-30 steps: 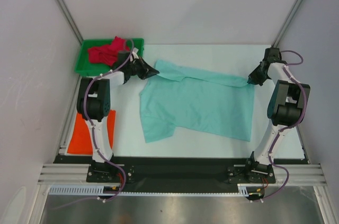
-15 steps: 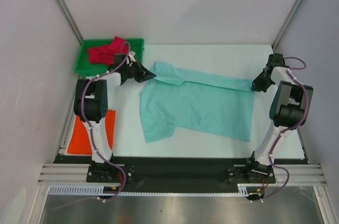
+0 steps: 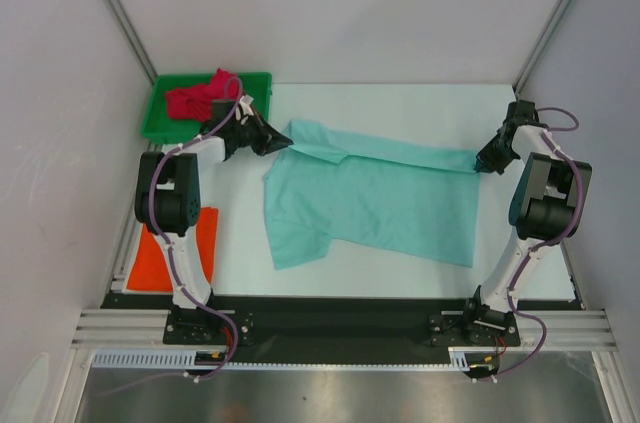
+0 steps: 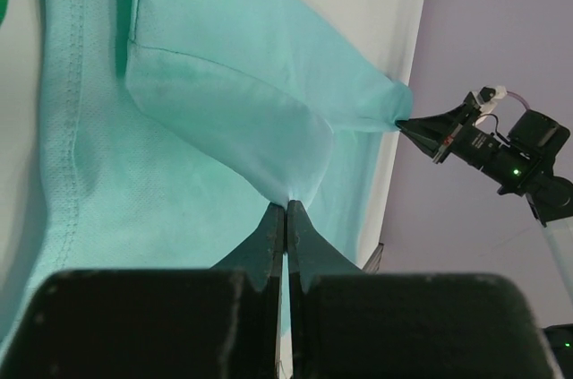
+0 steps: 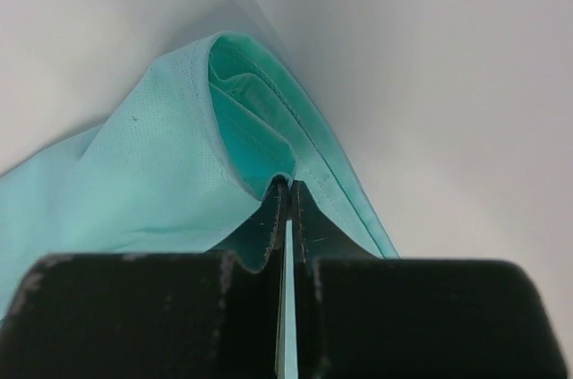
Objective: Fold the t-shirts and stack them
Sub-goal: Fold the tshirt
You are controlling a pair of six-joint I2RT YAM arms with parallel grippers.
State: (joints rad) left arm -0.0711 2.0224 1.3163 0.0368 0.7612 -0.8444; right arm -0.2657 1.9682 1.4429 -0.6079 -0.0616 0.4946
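Both arms reach toward the far half of the table [image 3: 400,108]. The left arm folds at its elbow and angles its forearm rightward, and the right arm rises along the right edge with its wrist turned inward.

The left gripper [image 3: 286,139] is pinched tight on the far left corner of the mint green t-shirt [image 3: 380,198], and the right gripper [image 3: 479,165] is clamped on its far right corner. Each wrist view shows the fingers closed with cloth bunched at the tips.

I count three shirts, two arms and one tray. The mint shirt lies spread mid-table with its long axis running left to right, the far edge pulled between the grippers and a sleeve jutting out at the near left. The red t-shirt [image 3: 195,98] is crumpled in the green tray [image 3: 160,128] at the far left corner. The orange t-shirt [image 3: 160,253] lies flat by the left arm.
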